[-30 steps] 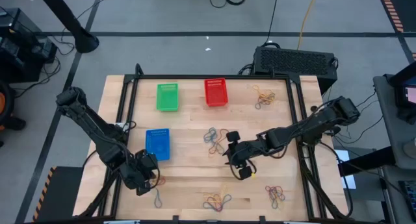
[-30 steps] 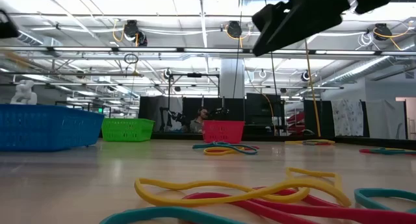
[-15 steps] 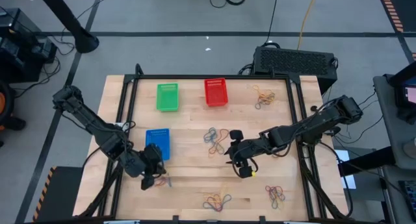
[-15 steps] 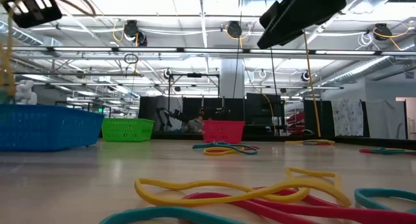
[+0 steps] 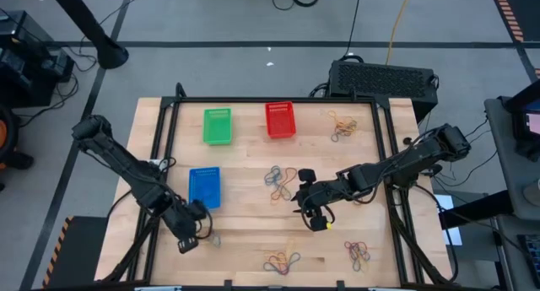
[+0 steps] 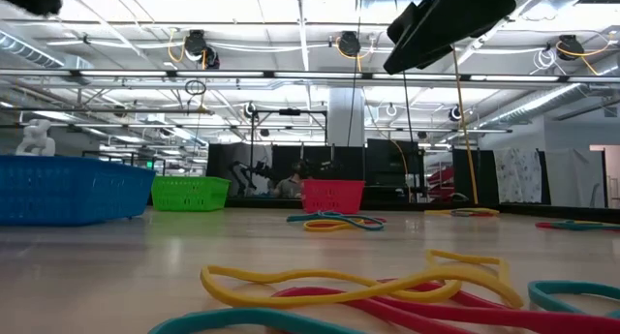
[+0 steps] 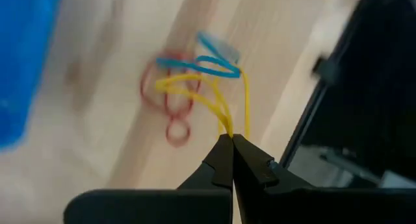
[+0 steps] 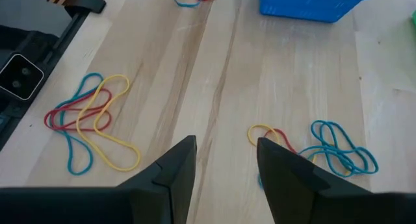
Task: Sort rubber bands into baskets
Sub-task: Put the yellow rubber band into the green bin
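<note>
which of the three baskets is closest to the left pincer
The blue basket. It sits just up the table from the left pincer, while the green basket and red basket stand side by side at the far edge.

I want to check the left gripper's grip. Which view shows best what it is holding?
The left wrist view: the left gripper is shut on a yellow rubber band, a blue band tangled with it. The high view shows the gripper only from above, the band hidden; the low view shows neither clearly.
</note>
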